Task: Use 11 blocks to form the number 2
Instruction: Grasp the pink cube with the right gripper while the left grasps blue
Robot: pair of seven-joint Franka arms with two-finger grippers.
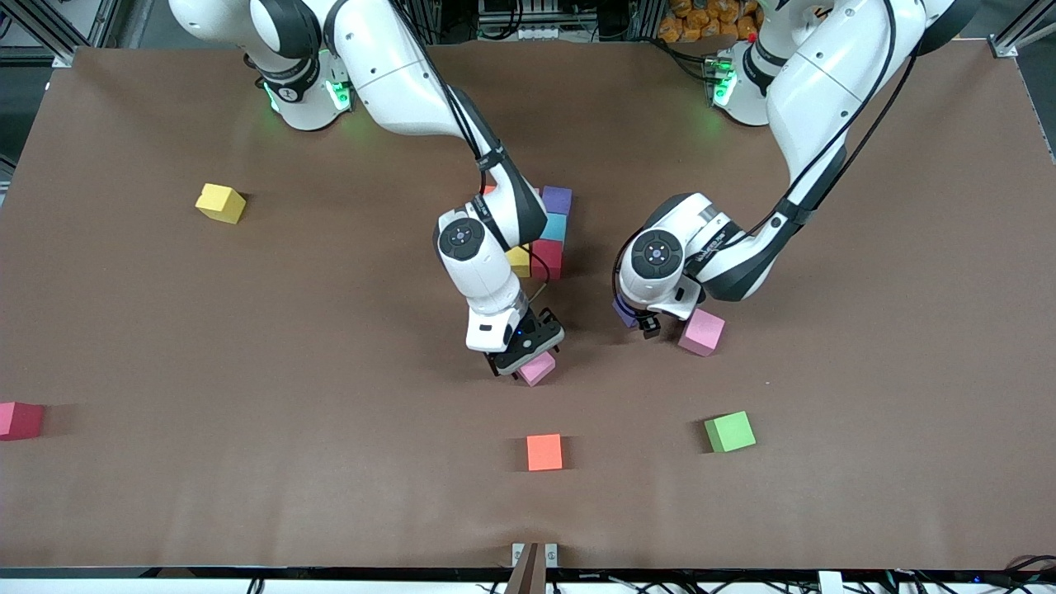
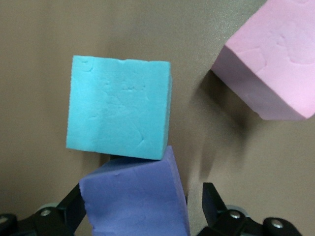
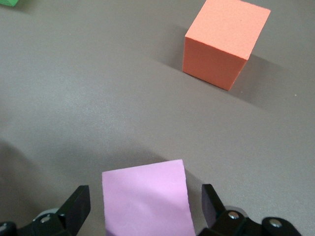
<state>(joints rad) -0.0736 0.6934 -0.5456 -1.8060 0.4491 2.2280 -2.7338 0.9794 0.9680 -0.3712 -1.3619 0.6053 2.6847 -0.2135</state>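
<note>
The right hand (image 1: 528,356) is low w/ open fingers on both sides of a small pink foam cube (image 1: 538,368), and the left hand (image 1: 639,320) is open the same way round a purple foam cube (image 2: 135,201).

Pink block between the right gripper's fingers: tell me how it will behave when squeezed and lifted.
The pink block looks like matte foam, so probably light and slightly yielding. Its flat faces sit square between the open right gripper, so it should hold without slipping much. As a cube resting flat on the table, it is unlikely to roll.
</note>
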